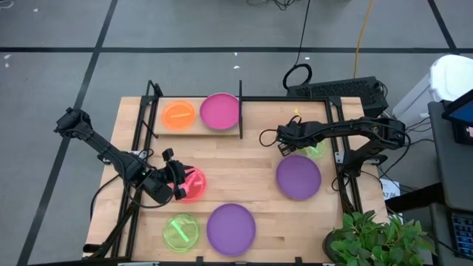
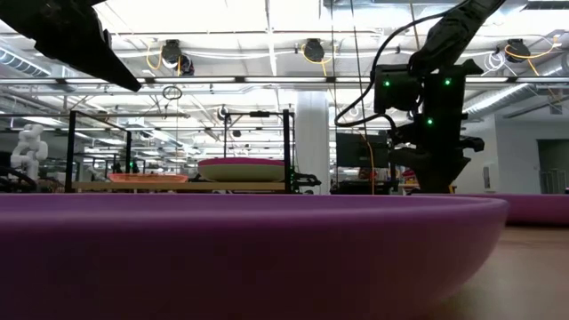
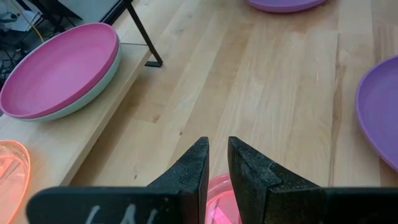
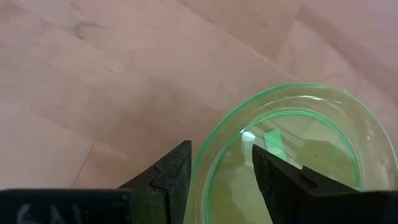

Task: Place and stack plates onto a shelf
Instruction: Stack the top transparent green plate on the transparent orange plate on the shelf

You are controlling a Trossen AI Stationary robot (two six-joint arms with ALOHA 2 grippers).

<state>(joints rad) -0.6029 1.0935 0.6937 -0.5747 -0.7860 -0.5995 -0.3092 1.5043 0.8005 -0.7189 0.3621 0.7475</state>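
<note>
The shelf (image 1: 196,131) at the far edge carries an orange plate (image 1: 178,115) and a magenta plate (image 1: 219,111), which lies on a pale teal plate (image 3: 84,102). My left gripper (image 1: 176,181) is nearly shut above a translucent red plate (image 1: 192,185) at mid-left. My right gripper (image 4: 221,171) stands open, pointing down at a neon-green plate (image 4: 292,143) that lies flat on the table at the right. One finger (image 4: 168,174) is outside its rim and the other (image 4: 283,180) is over its inside. Two purple plates (image 1: 298,177) (image 1: 230,227) and another green plate (image 1: 181,230) lie flat on the table. My left gripper has nothing between its two fingers. The fingers come slanting down from the table's left side. The plate lies on the table below them.
Black frame posts (image 1: 151,92) stand at the shelf's ends and along the table's sides. A keyboard (image 1: 336,90) and cables lie beyond the far right corner, and a plant (image 1: 377,236) stands at the near right. Bare wood shows between the shelf and the purple plates.
</note>
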